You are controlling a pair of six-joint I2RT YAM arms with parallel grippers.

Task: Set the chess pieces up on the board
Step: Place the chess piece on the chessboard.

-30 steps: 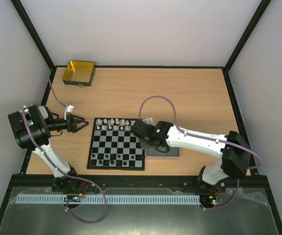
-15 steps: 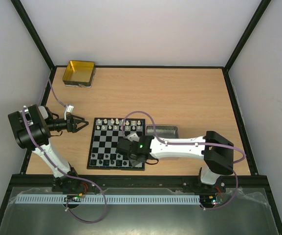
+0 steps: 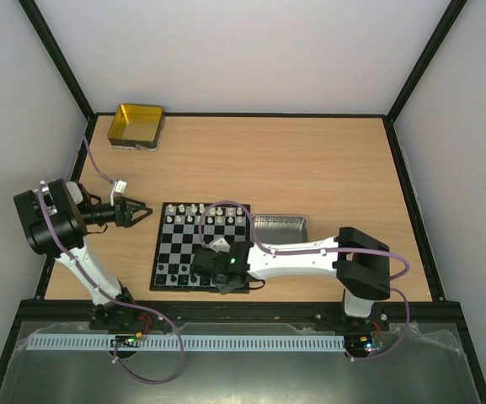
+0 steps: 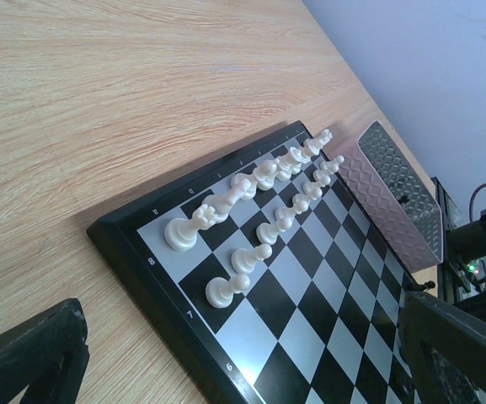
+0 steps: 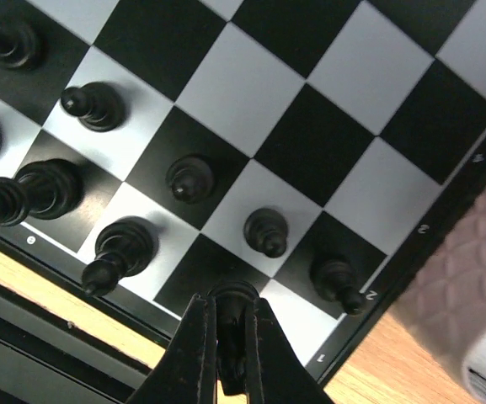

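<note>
Fingers [image 5: 190, 353] of the right gripper [image 5: 227, 313] are pinched on one black chess piece [image 5: 234, 293], low over the near edge row of the board [image 5: 310, 143], close to its corner. It looks like light, hard, slick plastic that could easily twist or tip, so I'd say it is best taken across the body under the head. Eight other black pieces [image 5: 188, 178] show in that wrist view, some cut off by the frame. The white pieces [image 4: 251, 181] stand in two far rows, too crowded to count. The left gripper [image 3: 137, 213] hangs spread wide, off the board's left side. There is one silver tray [image 3: 280, 225] and one yellow tin [image 3: 136, 124].
</note>
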